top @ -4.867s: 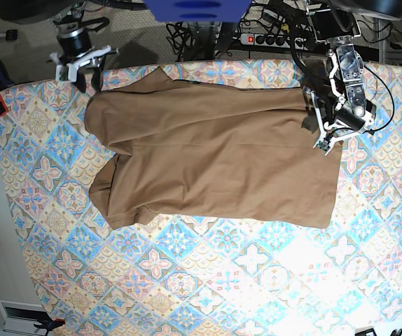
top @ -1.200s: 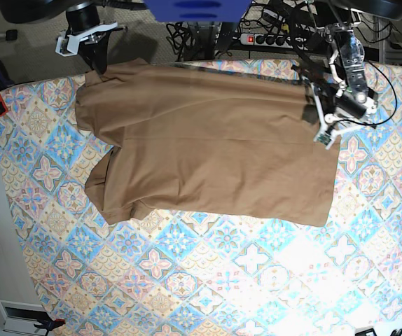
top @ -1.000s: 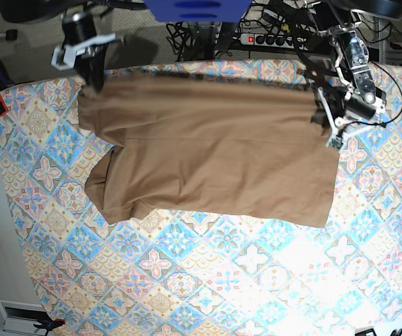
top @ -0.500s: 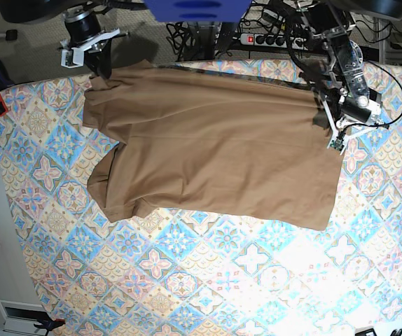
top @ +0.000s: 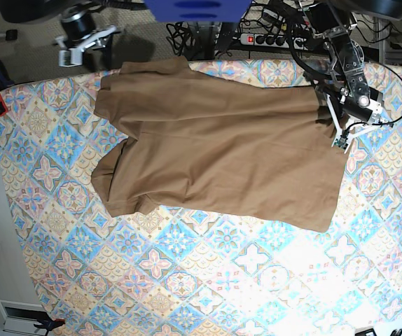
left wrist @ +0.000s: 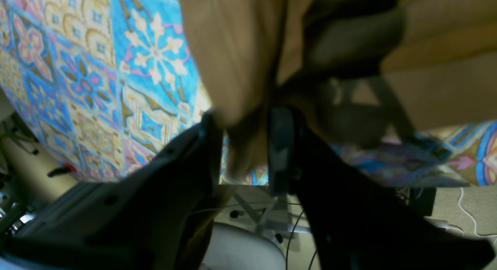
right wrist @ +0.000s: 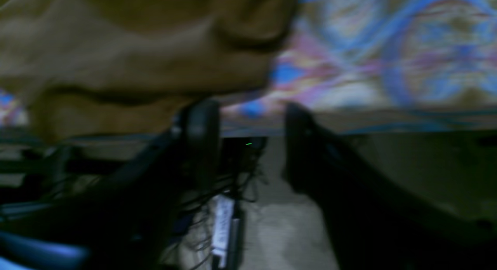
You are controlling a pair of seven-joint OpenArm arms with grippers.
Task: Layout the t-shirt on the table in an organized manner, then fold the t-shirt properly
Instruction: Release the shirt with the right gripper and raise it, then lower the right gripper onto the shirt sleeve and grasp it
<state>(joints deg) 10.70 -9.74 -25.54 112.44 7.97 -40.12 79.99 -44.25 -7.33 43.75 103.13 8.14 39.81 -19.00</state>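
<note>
Tan-brown t-shirt (top: pixel 222 157) spread across the far half of the table (top: pixel 187 280), plain, no print, lying mostly flat with soft creases. Left end bunched: a sleeve folded under near the left edge, a rounded fold at the near-left corner. Far edge running along the table's far rim; right hem slanting down toward the near right.

Left gripper (left wrist: pixel 242 145) at the far right corner of the shirt, fingers (left wrist: pixel 281 145) parted a little with a fold of tan cloth hanging between them; whether the cloth is truly clamped, cannot tell. Same gripper seen from the base view (top: pixel 341 129) at the shirt's right edge.

Right gripper (right wrist: pixel 248 141) off the far left corner, fingers spread with only floor and cables in the gap, nothing held; blurred view. From the base view (top: pixel 82 45), just beyond the table's far left edge, apart from the shirt.

Compared with half a second ago: far-left corner of the shirt released from the right gripper and dropped inward to the right, leaving more bare table at the far left. Right side almost unchanged.
</note>
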